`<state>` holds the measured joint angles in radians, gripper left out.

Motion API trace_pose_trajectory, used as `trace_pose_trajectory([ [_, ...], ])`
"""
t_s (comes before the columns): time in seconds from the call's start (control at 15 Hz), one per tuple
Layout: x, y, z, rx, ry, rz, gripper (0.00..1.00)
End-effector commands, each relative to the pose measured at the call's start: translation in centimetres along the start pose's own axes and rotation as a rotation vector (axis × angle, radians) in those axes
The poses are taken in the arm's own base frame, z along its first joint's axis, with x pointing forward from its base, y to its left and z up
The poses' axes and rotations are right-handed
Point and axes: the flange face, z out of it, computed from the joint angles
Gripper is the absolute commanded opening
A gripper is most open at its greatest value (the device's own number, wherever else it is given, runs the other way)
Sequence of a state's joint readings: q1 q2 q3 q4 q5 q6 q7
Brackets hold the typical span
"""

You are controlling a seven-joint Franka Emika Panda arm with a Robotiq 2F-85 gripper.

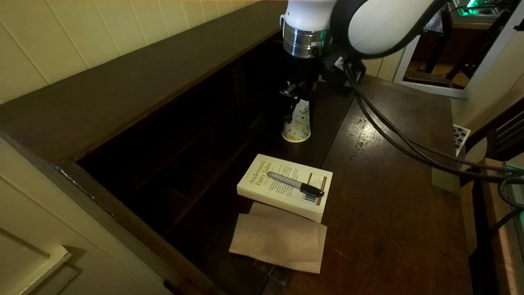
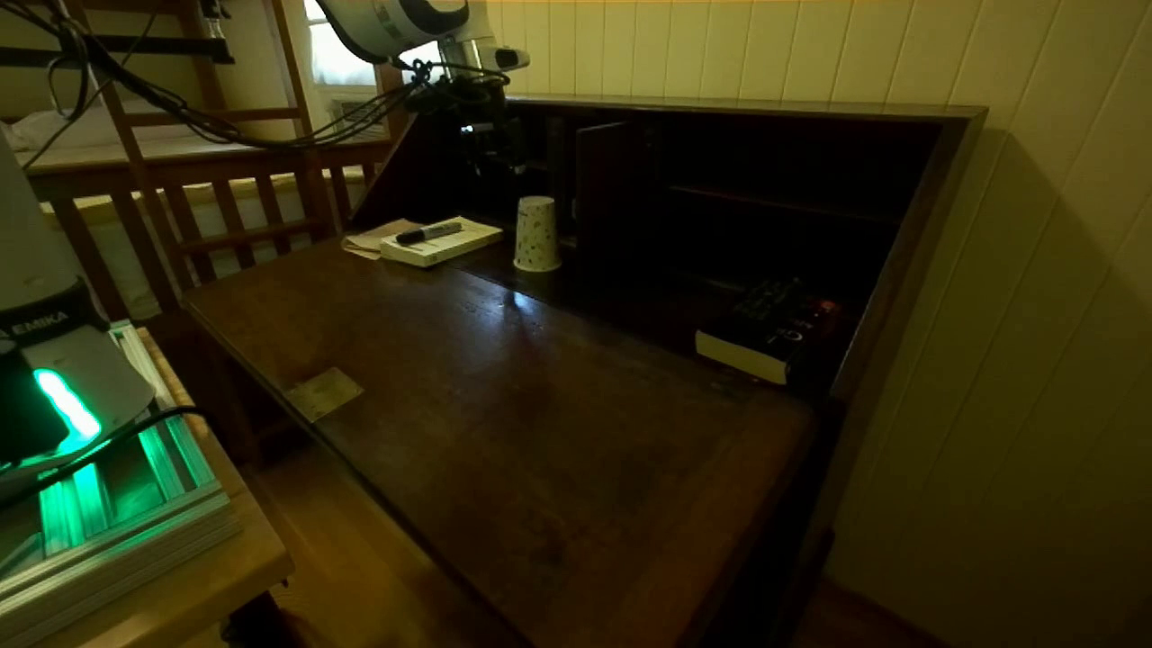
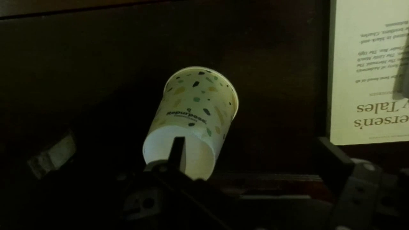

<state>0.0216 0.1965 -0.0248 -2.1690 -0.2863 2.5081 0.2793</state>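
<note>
A paper cup with coloured flecks stands upside down on the dark desk, its wide rim down and its recessed base up. My gripper hangs over it with the jaws wide apart and nothing between them. In the wrist view the left finger overlaps the cup's base, while the right finger reaches towards a pale book. An exterior view shows the gripper above the cup, with a gap that looks small. The desk compartments behind are too dark to make out.
A grey marker lies on the pale book. Brown paper lies beside that book. A thick black book sits at the desk's far end, and a small door juts from the shelves. Cables hang from the arm.
</note>
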Motion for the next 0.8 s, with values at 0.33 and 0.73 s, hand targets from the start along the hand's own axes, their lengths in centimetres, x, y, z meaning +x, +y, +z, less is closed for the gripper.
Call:
trace_pose_trajectory([
  [0.33,0.0,0.3,2.7,0.067,0.002,0.046,1.00],
  [0.73,0.0,-0.9,2.4,0.107,-0.009,0.055,1.00],
])
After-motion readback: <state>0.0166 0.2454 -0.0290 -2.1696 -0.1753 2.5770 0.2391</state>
